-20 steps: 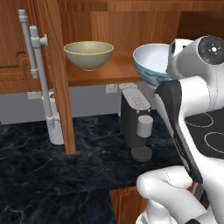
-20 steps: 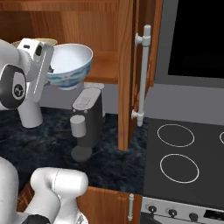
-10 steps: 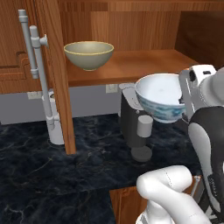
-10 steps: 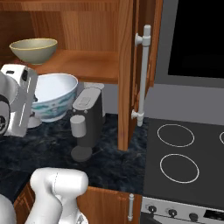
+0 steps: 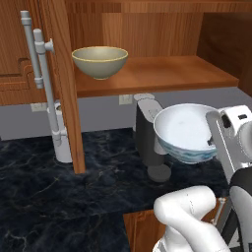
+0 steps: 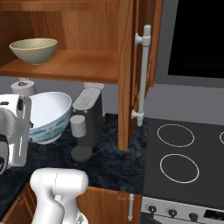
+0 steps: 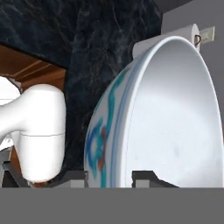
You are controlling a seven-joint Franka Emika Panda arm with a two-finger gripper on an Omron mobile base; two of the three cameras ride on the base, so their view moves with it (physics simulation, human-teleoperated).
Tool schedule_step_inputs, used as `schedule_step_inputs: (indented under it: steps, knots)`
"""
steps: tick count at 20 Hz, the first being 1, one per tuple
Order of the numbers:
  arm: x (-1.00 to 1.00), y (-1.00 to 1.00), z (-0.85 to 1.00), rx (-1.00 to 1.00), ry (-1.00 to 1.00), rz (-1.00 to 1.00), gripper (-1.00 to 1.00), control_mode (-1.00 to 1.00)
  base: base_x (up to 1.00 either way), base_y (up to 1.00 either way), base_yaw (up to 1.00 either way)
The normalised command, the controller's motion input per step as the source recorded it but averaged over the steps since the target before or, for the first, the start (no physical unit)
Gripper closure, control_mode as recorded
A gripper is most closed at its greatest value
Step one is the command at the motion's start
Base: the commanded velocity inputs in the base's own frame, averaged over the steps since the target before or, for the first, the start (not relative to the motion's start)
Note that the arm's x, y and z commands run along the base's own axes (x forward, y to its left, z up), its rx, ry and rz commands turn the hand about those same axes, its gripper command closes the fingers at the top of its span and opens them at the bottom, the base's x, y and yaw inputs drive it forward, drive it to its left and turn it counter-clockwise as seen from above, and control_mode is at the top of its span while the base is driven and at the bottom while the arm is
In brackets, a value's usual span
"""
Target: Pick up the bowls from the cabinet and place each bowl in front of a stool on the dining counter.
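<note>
Left base view: white blue-patterned bowl (image 5: 187, 133) now lower, off the cabinet shelf (image 5: 162, 74), above black marbled worktop (image 5: 49, 182).
Tool (image 7: 111, 177): narrowly parted, pinching that bowl's rim.

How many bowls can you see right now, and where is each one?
2. The olive-tan bowl sits on the cabinet shelf. The white and blue bowl is held at its rim by the gripper, in the air beside the coffee machine. None seems hidden.
</note>
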Motion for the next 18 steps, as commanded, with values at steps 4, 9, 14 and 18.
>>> schedule_step_inputs:
  steps: [4,9,14,18]
  knots:
    - [0.03,0.00,-0.04,0.19,-0.03,0.00,1.00,-1.00,0.00,0.00,0.00]
    - [0.13,0.00,-0.18,0.01,0.10,0.00,1.00,-1.00,0.00,0.00,0.00]
    - [0.14,0.00,-0.10,0.00,0.05,-0.02,1.00,-1.00,0.00,0.00,0.00]
    - [0.01,0.00,-0.01,0.00,0.00,0.00,1.00,-1.00,0.00,0.00,0.00]
